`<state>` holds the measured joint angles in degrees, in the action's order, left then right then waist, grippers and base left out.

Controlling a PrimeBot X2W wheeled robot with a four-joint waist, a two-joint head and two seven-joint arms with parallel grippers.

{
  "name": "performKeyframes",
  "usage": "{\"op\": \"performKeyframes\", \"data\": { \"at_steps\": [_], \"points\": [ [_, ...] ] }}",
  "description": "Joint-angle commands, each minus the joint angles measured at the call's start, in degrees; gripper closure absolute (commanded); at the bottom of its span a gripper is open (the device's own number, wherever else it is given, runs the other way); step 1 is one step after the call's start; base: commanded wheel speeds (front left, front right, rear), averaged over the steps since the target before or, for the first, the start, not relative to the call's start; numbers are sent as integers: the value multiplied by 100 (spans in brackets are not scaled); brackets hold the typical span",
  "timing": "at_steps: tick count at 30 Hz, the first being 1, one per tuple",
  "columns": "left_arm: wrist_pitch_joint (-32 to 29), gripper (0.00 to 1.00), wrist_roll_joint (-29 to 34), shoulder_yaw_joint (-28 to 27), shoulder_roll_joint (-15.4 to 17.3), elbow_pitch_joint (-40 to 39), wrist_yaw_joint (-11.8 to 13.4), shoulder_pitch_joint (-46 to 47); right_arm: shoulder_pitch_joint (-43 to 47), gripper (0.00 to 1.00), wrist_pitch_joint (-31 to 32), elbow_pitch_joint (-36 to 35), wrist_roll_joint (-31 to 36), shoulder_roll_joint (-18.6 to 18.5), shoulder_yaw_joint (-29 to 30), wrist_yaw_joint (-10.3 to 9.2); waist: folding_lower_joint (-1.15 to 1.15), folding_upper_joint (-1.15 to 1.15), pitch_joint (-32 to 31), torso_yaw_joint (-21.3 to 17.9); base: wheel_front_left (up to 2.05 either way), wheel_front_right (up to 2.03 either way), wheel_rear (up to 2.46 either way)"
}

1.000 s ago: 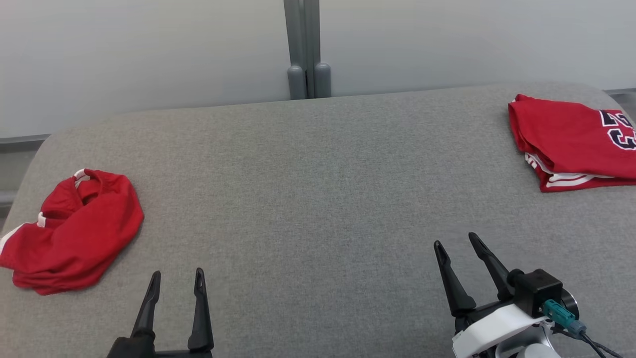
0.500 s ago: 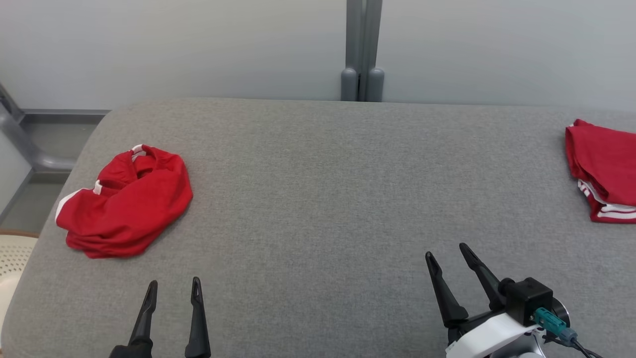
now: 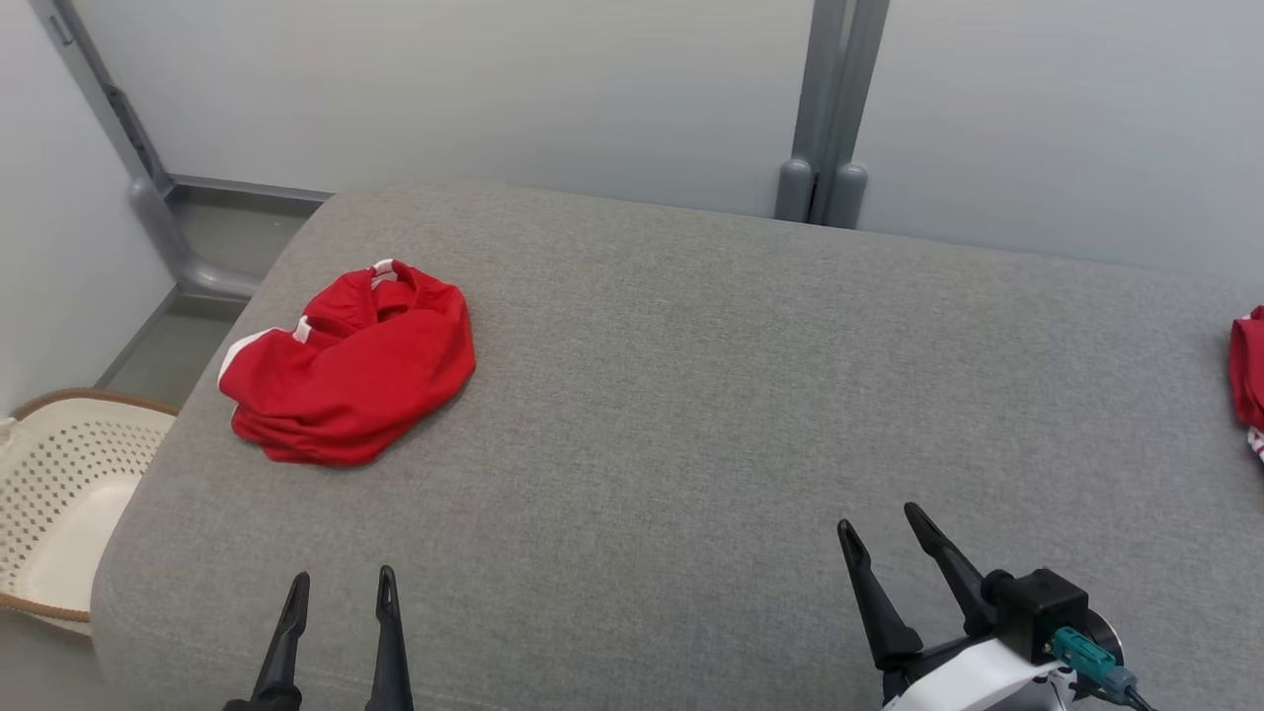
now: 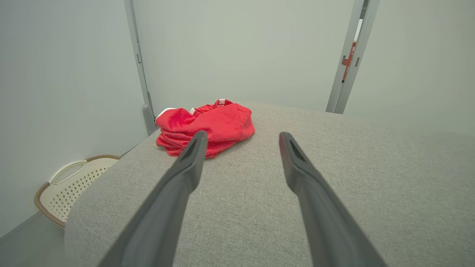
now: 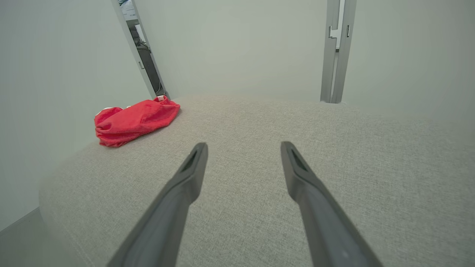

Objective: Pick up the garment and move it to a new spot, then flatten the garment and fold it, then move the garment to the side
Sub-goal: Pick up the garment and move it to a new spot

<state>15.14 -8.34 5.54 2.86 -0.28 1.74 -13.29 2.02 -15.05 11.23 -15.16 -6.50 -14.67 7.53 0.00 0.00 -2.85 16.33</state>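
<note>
A crumpled red garment (image 3: 351,361) with white trim lies bunched near the left end of the grey padded table (image 3: 691,375). It also appears as the red garment (image 4: 207,126) ahead of my left fingers and the red garment (image 5: 135,119) far to the left of my right fingers. My left gripper (image 3: 342,589) hovers at the table's near edge, open and holding nothing, well short of the garment. Over the near right part of the table my right gripper (image 3: 877,521) is open too, with only grey cloth between its fingers.
A second red garment (image 3: 1248,380), folded, pokes in at the table's right edge. A cream perforated laundry basket (image 3: 59,494) stands on the floor off the table's left end. Grey panel walls with a metal post (image 3: 825,109) close the back.
The whole head view has swung to the left, so the crumpled garment now sits nearer the middle and the folded one slides off the right edge. Both grippers stay open.
</note>
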Motion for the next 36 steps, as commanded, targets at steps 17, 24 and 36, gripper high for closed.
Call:
{"op": "performKeyframes", "data": {
  "at_steps": [17,24,36],
  "points": [
    [-2,0,131,-100,7,-32,-81,-170,153,0,-16,44,-50,84,-20,-8,0,0,-119,636,0,0,0],
    [-3,0,147,-135,6,-49,-110,-188,182,0,-16,61,-65,102,-23,-8,0,0,-102,775,0,0,0],
    [-3,0,-74,-83,5,-330,95,366,-115,0,-15,-96,19,-252,72,-8,0,0,679,821,0,0,0]
  ]
}}
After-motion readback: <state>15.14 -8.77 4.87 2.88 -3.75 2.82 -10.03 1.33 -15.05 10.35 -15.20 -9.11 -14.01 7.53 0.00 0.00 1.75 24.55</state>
